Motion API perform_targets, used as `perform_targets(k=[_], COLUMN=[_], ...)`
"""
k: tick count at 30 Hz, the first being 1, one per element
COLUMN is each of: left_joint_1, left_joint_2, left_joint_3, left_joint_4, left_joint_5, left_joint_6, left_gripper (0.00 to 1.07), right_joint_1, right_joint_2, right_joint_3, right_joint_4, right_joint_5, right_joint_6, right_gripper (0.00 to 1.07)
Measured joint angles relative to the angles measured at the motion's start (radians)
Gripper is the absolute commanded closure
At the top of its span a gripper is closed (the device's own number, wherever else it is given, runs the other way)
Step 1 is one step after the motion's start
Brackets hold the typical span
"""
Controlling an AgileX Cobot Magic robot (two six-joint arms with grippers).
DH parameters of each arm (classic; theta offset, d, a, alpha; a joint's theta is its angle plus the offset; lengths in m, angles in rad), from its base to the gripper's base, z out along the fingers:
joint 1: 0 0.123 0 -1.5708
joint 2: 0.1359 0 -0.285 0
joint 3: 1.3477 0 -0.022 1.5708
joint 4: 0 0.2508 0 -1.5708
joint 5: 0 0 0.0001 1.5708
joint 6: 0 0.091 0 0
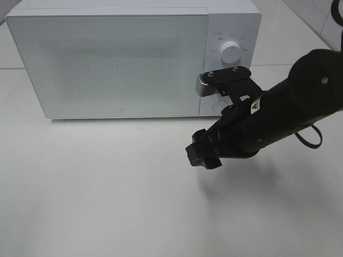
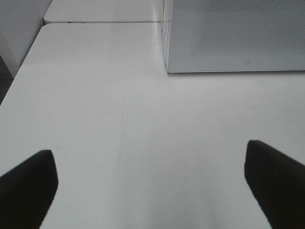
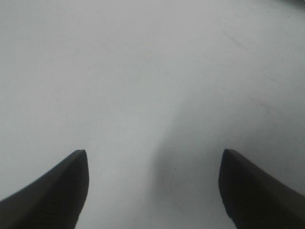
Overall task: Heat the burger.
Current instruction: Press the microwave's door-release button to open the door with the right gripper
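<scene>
The black right claw (image 3: 153,191) is gaping wide and empty before the white box microwave (image 1: 231,27), its frosted door (image 1: 107,64) hiding the inside.

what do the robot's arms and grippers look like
The right arm is bulky and matt black, with small screws, a thin black cable looping off it and a silver-grey block on a black bracket near the wrist. Both the right gripper and left gripper have blunt black fingers. The left arm is out of view.

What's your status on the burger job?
Left gripper open, empty. Right gripper open, empty, over table beside shut microwave. Burger not in view.
</scene>
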Motion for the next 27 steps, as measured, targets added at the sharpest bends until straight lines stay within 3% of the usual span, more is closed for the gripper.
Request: perform_targets(k=[3, 11, 27], left_joint_1=[0.0, 0.0, 0.0], left_joint_2=[0.0, 0.0, 0.0], left_joint_3=[0.0, 0.0, 0.0], left_joint_4=[0.0, 0.0, 0.0], left_joint_5=[0.0, 0.0, 0.0], left_joint_6=[0.0, 0.0, 0.0], left_gripper=[0.07, 0.07, 0.07], right_joint_1=[0.0, 0.0, 0.0], right_joint_2=[-0.051, -0.189, -0.406], right_joint_3=[-0.018, -0.02, -0.01], right_joint_4=[-0.083, -0.161, -0.191], right_joint_5=[0.124, 0.311, 0.55], right_joint_6=[0.027, 0.099, 0.115], right_gripper=[0.34, 0.34, 0.34])
